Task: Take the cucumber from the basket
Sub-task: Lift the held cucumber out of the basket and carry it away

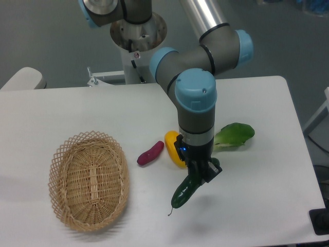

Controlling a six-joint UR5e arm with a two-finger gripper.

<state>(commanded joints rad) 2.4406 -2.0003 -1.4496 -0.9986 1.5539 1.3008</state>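
Cucumber (184,192) is held clamped at its upper end between the fingers (204,173), hanging tilted down-left over the white surface (257,206). Basket (88,179) lies well apart to the left. Purple sweet potato (150,153) is seen between them.
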